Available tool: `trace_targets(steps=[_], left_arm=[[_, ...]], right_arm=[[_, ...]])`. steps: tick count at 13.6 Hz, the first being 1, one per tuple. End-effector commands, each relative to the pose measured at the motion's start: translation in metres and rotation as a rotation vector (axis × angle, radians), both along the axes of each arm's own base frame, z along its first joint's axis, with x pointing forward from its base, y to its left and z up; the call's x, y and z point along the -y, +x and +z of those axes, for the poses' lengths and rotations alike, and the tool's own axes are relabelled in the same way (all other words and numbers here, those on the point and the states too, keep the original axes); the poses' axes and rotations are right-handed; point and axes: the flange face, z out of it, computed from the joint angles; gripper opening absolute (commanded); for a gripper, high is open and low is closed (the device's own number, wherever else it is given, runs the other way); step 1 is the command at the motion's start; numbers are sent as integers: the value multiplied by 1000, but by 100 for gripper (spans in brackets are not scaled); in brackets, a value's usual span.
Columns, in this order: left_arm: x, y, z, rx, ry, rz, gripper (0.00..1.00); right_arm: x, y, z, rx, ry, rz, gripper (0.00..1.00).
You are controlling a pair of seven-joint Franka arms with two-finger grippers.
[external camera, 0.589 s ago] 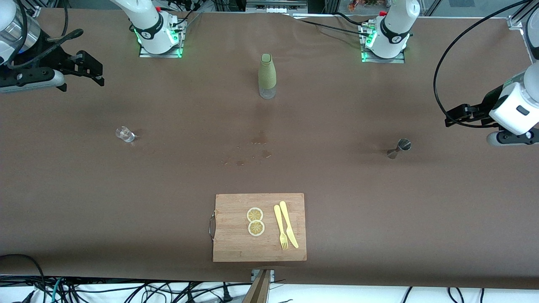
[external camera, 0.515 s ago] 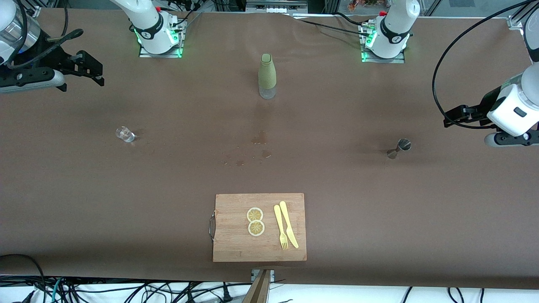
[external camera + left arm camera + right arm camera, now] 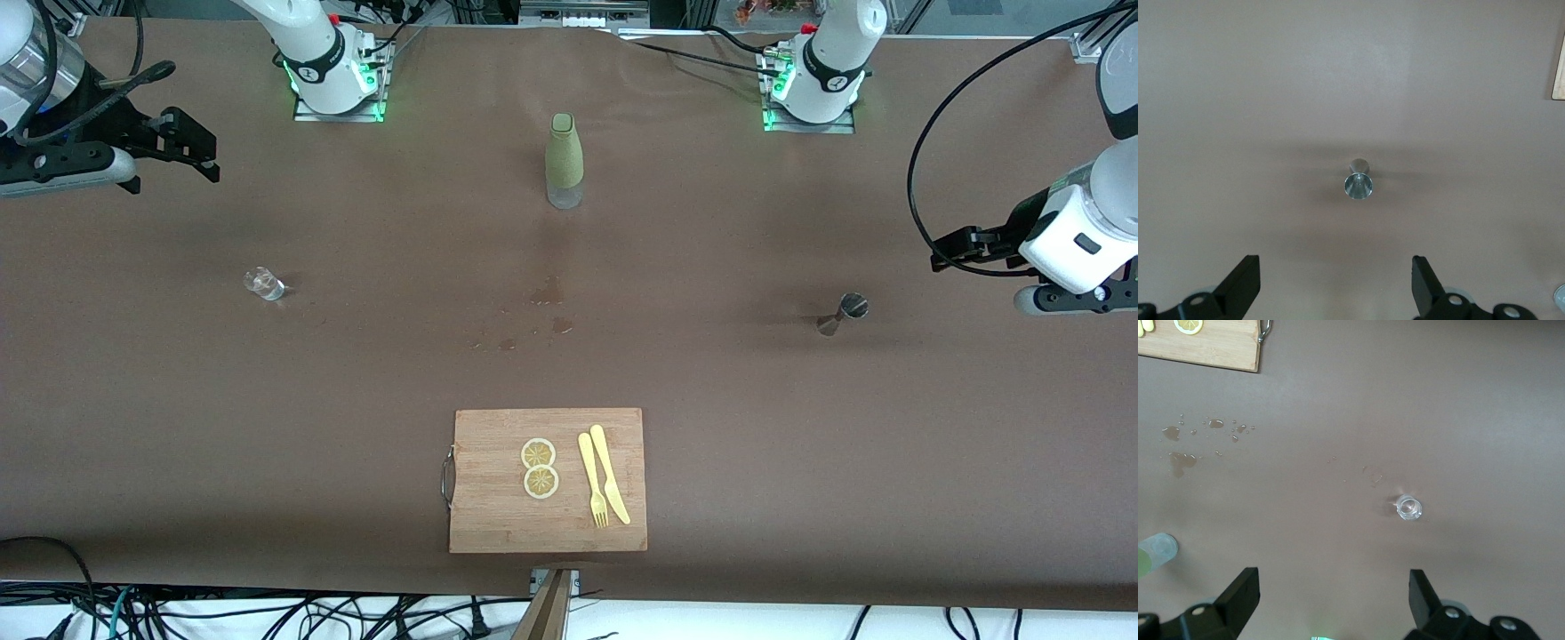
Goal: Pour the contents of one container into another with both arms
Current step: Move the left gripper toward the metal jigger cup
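Note:
A small clear glass (image 3: pixel 264 284) (image 3: pixel 1409 508) stands on the brown table toward the right arm's end. A metal jigger (image 3: pixel 845 311) (image 3: pixel 1358 183) stands toward the left arm's end. My left gripper (image 3: pixel 958 249) (image 3: pixel 1335 287) hangs open in the air over the table's end by the jigger, holding nothing. Above the table near the other end, my right gripper (image 3: pixel 188 144) (image 3: pixel 1331 600) is also open and empty. A green-sleeved bottle (image 3: pixel 564 160) (image 3: pixel 1151 557) stands upright between the two bases.
A wooden cutting board (image 3: pixel 498 498) (image 3: pixel 1205 347) at the table's near edge carries two lemon slices (image 3: pixel 539 468), a yellow fork (image 3: pixel 592 480) and a knife (image 3: pixel 610 474). Small wet spots (image 3: pixel 547 293) mark the cloth at mid-table.
The left hand has hardly moved. The right gripper, the glass, the jigger and the bottle have kept their places.

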Motion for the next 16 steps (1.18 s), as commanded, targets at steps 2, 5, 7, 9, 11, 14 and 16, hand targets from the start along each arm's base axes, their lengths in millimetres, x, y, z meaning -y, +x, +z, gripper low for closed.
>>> trace_targets(steps=[2, 5, 7, 9, 11, 14, 16], left_arm=[[-2, 2, -4, -13, -15, 17, 100], [0, 5, -11, -28, -11, 10, 100], [2, 5, -13, -32, -11, 9, 100], [2, 5, -13, -32, -5, 5, 100], [2, 5, -13, -32, -7, 5, 100], [5, 7, -14, -31, -20, 1, 100], [7, 7, -12, -28, -20, -6, 100]], right_arm=[[1, 0, 3, -1, -1, -7, 99], [1, 1, 1, 1, -1, -7, 99], [2, -2, -3, -7, -3, -7, 99], [2, -1, -3, -2, -2, -7, 99], [2, -1, -4, -4, -2, -7, 99], [3, 1, 3, 17, -3, -8, 99], [2, 1, 3, 26, -6, -5, 99]])
